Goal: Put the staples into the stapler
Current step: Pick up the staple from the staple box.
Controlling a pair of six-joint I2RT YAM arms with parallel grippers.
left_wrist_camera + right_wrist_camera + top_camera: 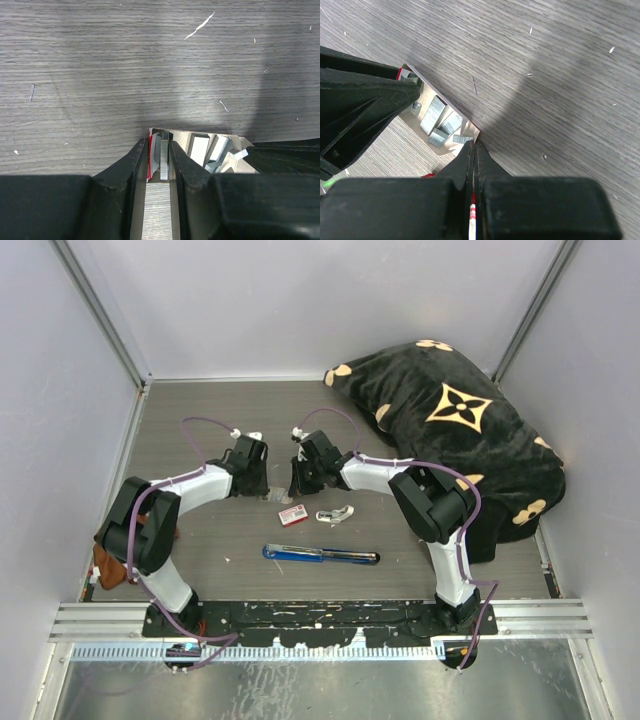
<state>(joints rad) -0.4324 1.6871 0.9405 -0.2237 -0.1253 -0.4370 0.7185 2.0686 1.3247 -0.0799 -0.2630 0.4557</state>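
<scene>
Grey wood-grain table, plain pale walls, a black patterned blanket heaped at the back right. The slim blue stapler, black at one end, lies flat near the arm bases, well apart from the action. Up between the arms, the left gripper pinches a silvery ribbed block of staples against a red cardboard edge. The right gripper, fingers pressed together, nips the thin wall of the cardboard tray, more blocks loose inside.
</scene>
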